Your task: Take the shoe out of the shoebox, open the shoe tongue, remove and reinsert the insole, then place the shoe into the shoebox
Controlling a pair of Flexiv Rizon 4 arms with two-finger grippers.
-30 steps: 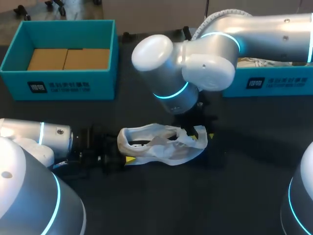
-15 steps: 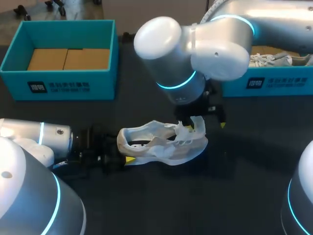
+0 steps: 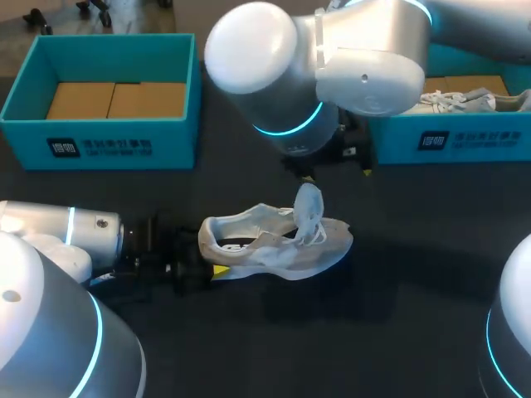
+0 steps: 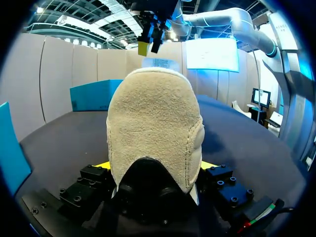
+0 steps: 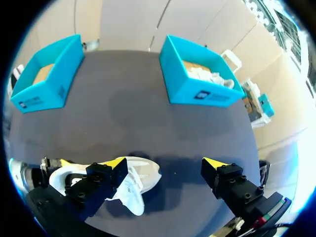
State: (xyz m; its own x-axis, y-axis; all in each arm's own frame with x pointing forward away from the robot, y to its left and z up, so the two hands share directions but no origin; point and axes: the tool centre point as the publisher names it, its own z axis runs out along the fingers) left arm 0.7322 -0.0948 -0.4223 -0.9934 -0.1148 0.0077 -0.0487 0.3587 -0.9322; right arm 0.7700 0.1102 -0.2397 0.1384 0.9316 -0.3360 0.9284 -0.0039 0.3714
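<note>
Raised right gripper (image 3: 338,170) clear above shoe (image 3: 274,245), spread and empty, leaving tongue (image 3: 309,207) standing upright; kept left gripper (image 4: 154,168) pinched on heel, shoe flat on counter (image 3: 415,290); tongue step looks done, insole pull likely next.

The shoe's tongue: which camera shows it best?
The head view: the tongue stands up from the white shoe, fully visible, just under the right gripper. The right wrist view shows it partly, beside one finger. The left wrist view shows mostly the heel, clamped in the left gripper; only the tongue's tip shows above the heel.
</note>
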